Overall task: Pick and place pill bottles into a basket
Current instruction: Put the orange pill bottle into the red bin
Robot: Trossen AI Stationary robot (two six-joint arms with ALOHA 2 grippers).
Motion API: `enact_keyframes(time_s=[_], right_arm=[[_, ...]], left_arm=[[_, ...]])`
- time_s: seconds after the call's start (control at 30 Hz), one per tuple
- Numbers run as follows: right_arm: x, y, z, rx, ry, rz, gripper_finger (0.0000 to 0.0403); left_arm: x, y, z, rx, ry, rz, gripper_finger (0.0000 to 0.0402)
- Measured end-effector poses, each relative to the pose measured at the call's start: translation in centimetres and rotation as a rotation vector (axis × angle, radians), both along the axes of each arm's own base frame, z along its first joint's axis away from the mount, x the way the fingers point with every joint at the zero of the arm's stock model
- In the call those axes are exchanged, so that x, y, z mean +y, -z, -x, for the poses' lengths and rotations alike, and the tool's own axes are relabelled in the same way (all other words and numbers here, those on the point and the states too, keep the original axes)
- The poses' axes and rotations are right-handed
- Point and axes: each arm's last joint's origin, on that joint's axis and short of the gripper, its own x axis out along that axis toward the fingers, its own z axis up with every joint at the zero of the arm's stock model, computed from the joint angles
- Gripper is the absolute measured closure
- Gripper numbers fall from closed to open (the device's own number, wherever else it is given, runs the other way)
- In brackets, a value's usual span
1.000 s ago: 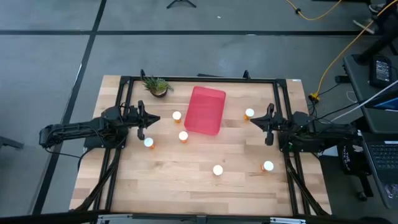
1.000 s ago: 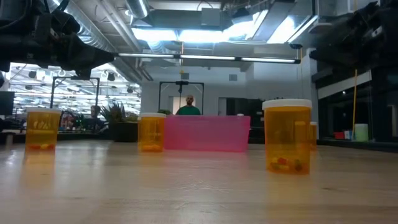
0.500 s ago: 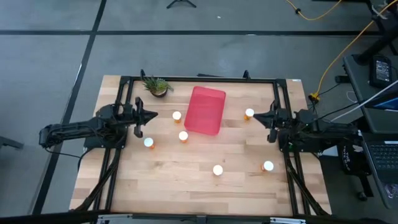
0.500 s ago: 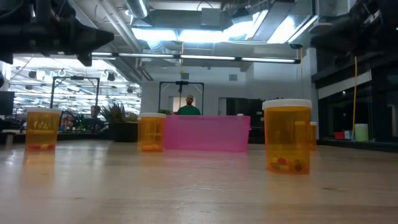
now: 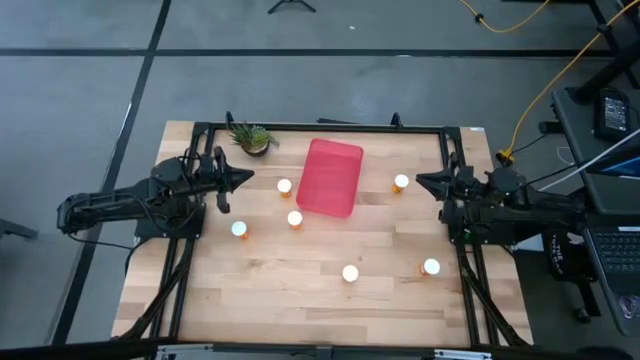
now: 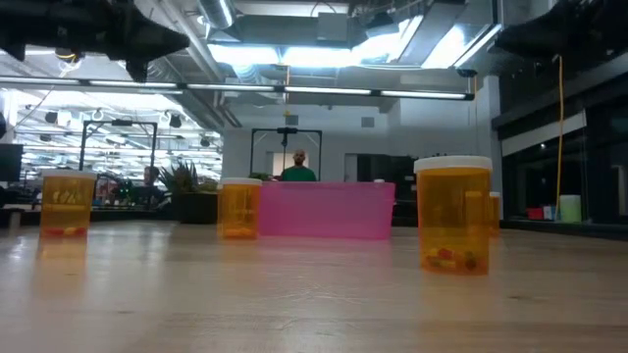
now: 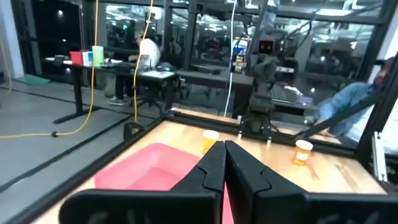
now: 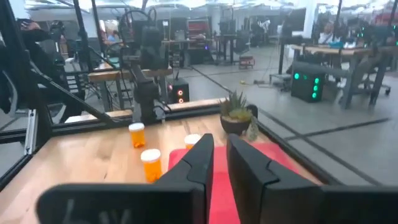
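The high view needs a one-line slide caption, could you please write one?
Six pill bottles stand around an empty red basket while both arms wait at the table's sides.

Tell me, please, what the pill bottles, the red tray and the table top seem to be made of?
Pill bottles: probably clear orange plastic; small pills show through the wall, and the cap looks like opaque white plastic.
Red tray: likely smooth moulded plastic, with an even colour and rounded corners; its wall looks slightly translucent pink in the low view.
Table top: wood, pale with visible plank strips and a light sheen.
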Motion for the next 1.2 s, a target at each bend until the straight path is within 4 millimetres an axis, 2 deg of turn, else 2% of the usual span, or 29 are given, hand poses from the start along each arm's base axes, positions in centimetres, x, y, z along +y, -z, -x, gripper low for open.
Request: enact_keyframes(time_s=[0.13, 0.27, 0.43, 0.57, 0.67, 0.83, 1.03, 1.2], right_arm=[[-0.1, -0.6, 0.0, 0.012, 0.040, -0.075, 0.0349], [-0.5, 0.4, -0.7, 0.129, 0.177, -0.090, 0.0362], [-0.6, 0.9, -1.7, 0.188, 0.206, -0.105, 0.0374], [-0.6, 1.3, -2.4, 0.249, 0.204, -0.094, 0.0364], [-0.6, 1.6, -2.9, 0.292, 0.181, -0.058, 0.0333], [-0.6, 1.4, -3.5, 0.279, 0.176, -0.050, 0.0256], [-0.6, 1.4, -3.5, 0.276, 0.176, -0.050, 0.0167], [-0.6, 1.4, -3.6, 0.270, 0.180, -0.076, 0.0135]], left_arm=[[0.3, -0.2, -0.1, 0.012, -0.082, -0.021, 0.0389], [0.5, 0.1, -0.1, 0.091, -0.176, -0.132, 0.0361], [0.8, 0.1, -0.1, 0.120, -0.250, -0.180, 0.0299], [0.8, 0.1, -0.1, 0.118, -0.254, -0.168, 0.0243], [0.8, 0.3, -0.3, 0.120, -0.253, -0.137, 0.0208], [0.8, 0.4, -0.4, 0.131, -0.252, -0.132, 0.0170], [0.9, 0.6, -0.5, 0.156, -0.250, -0.136, 0.0152], [0.9, 0.6, -0.5, 0.166, -0.250, -0.159, 0.0151]])
